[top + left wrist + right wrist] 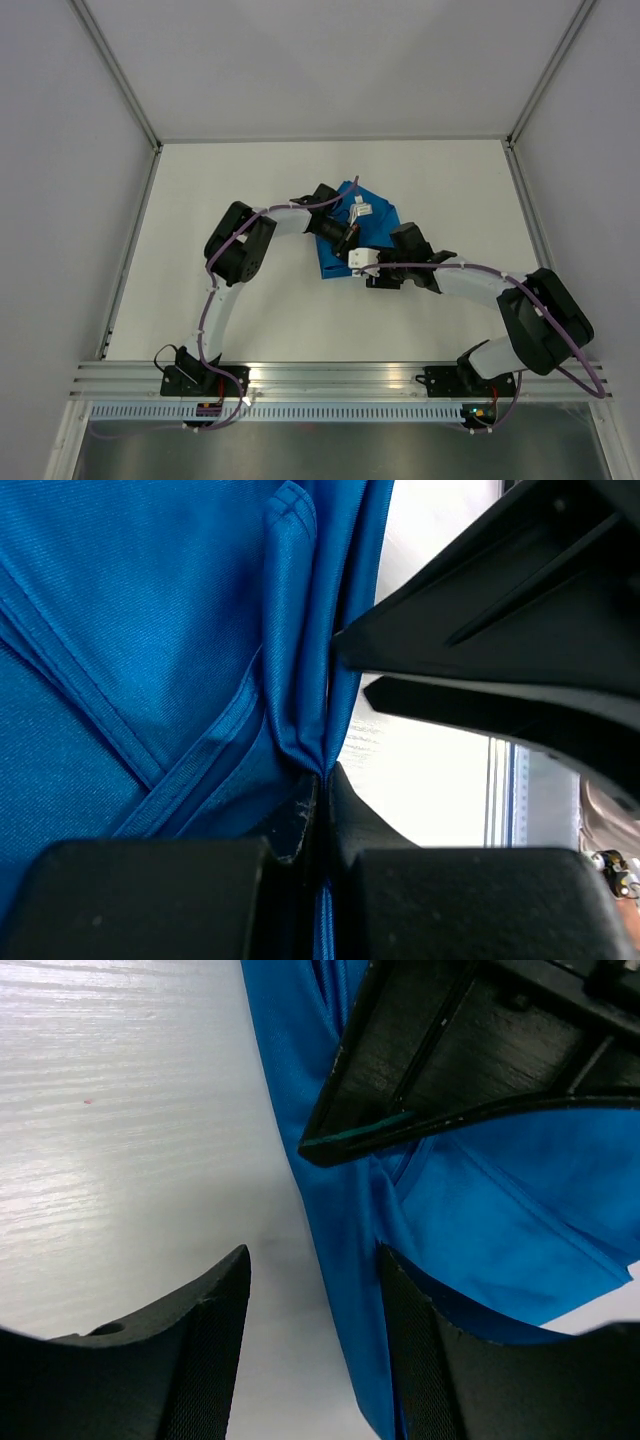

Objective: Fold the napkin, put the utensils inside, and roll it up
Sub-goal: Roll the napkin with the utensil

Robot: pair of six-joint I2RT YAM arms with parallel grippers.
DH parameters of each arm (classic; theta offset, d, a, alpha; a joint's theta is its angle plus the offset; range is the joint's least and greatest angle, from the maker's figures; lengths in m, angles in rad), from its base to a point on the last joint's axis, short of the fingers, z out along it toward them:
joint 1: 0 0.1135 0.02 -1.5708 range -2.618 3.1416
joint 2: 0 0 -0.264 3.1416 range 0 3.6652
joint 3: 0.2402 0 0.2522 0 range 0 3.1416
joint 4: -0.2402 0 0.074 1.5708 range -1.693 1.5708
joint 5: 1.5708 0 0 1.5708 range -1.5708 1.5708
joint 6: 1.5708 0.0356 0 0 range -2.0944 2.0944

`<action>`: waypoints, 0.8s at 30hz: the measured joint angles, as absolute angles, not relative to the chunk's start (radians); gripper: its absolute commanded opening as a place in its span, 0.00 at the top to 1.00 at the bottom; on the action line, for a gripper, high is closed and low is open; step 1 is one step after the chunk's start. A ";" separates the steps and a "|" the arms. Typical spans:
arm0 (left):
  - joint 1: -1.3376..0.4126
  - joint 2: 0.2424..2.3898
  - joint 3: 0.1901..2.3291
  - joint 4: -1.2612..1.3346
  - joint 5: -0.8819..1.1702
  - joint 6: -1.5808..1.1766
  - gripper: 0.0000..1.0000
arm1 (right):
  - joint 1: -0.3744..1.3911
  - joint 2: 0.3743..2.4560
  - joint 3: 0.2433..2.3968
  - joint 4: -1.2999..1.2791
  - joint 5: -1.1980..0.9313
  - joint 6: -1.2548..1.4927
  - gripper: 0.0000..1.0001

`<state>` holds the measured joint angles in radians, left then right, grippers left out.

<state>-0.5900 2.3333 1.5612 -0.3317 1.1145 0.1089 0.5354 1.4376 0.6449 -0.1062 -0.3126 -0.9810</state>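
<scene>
Blue napkin (380,215) bunched in the middle of the desk (230,200), one raised fold clamped tight in the closed left fingers (295,825), its loose edge running lengthwise away between the empty, wide-apart right fingers (215,1340), hugging one of them; knife unseen.

Plain white table (240,190) boxed in by pale grey walls (320,60) on three sides, with metal posts (118,72) at the far corners and a ribbed metal rail (340,375) along the near edge. Soft, even light.
</scene>
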 measured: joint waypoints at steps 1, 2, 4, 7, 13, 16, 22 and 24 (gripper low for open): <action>-0.590 2.336 1.566 -0.339 1.115 0.109 0.98 | 0.542 1.451 0.645 -0.091 -0.302 -0.985 0.39; -0.588 2.341 1.573 -0.349 1.119 0.109 0.98 | 0.550 1.467 0.644 -0.075 -0.290 -0.991 0.40; -0.588 2.350 1.585 -0.366 1.129 0.109 0.98 | 0.560 1.485 0.644 -0.047 -0.277 -0.999 0.40; -0.583 2.360 1.600 -0.390 1.138 0.110 0.98 | 0.570 1.507 0.649 -0.006 -0.262 -1.012 0.41; -0.573 2.364 1.610 -0.426 1.146 0.111 0.98 | 0.574 1.575 0.712 -0.017 -0.257 -1.032 0.52; -0.564 2.369 1.617 -0.440 1.147 0.114 0.98 | 0.574 1.604 0.752 -0.058 -0.266 -1.048 0.58; -0.555 2.375 1.625 -0.462 1.153 0.124 0.97 | 0.574 1.659 0.851 -0.204 -0.297 -1.083 0.72; -0.551 2.375 1.626 -0.467 1.153 0.128 0.89 | 0.574 1.686 0.898 -0.271 -0.308 -1.095 0.77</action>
<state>-0.5514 2.3753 1.6257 -0.4675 1.1526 0.1276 0.5743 1.6855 0.8982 -0.2707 -0.3084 -1.0946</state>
